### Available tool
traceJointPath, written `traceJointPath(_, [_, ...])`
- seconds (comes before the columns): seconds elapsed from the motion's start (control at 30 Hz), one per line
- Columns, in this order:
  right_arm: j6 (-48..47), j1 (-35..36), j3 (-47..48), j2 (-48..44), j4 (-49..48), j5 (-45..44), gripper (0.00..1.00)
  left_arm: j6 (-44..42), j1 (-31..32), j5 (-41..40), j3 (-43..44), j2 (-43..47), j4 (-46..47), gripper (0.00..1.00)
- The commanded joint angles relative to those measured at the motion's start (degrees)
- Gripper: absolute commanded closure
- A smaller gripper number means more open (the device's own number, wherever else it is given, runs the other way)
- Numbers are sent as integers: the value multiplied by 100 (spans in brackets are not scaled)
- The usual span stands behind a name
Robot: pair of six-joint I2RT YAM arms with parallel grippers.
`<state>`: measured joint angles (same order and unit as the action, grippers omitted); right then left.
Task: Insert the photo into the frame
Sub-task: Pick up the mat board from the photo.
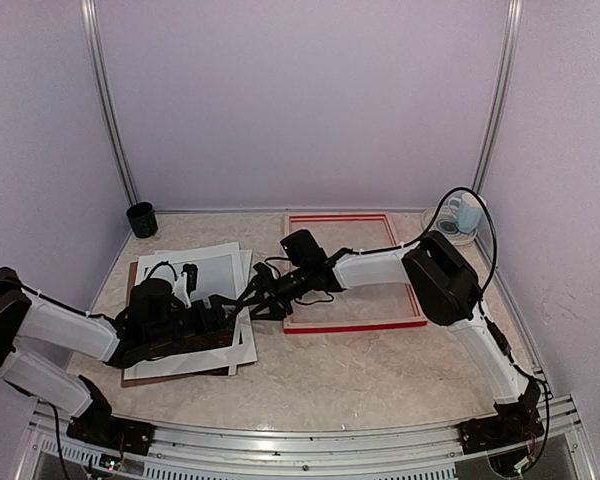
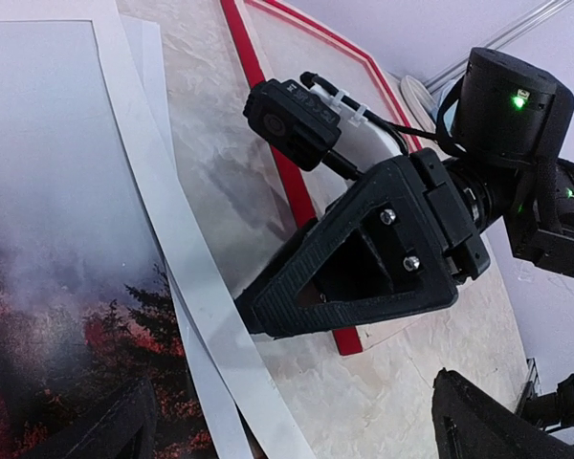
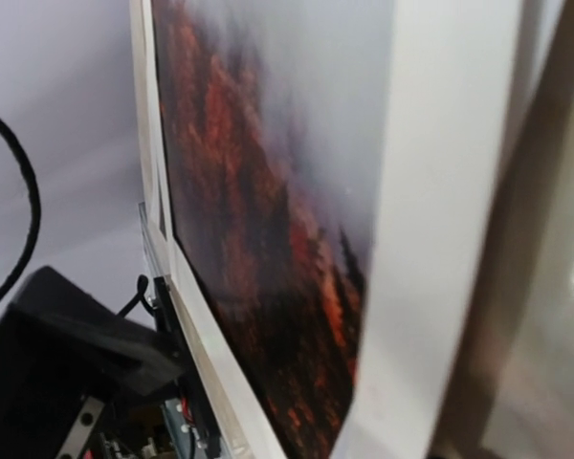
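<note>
Currently the misty grey-and-red landscape photo (image 2: 57, 239) lies face up on the stack left of the red rectangular frame (image 1: 355, 327), not in it. It is bordered by a white card mat (image 2: 163, 220), with a brown backing board (image 1: 175, 372) under that. The left gripper (image 2: 301, 435) is spread wide over the stack with nothing in it. The right gripper (image 2: 253, 308) has its tip at the mat's edge; it is about half open, and I cannot tell whether it holds anything. Risks:
- The tip catches the mat rather than the print and both lift.
- A shove skews the stack.
- A pinch creases the thin print.
- The two grippers are very close and could knock together.
</note>
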<state>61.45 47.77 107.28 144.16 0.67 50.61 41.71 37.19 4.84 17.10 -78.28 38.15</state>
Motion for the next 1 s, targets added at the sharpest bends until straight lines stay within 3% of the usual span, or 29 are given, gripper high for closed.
traceJointPath(0.0, [66, -31, -94, 172, -50, 132, 46, -111, 34, 56, 124, -60, 138, 1])
traceJointPath(0.17, [90, -30, -124, 231, -232, 175, 59, -120, 43, 61, 127, -89, 149, 1])
traceJointPath(0.43, [173, -31, -223, 296, -429, 212, 66, -120, 43, 122, 135, -150, 188, 1])
traceJointPath(0.97, [341, -57, -394, 326, -746, 282, 66, -41, 104, 199, 515, -654, 46, 1])
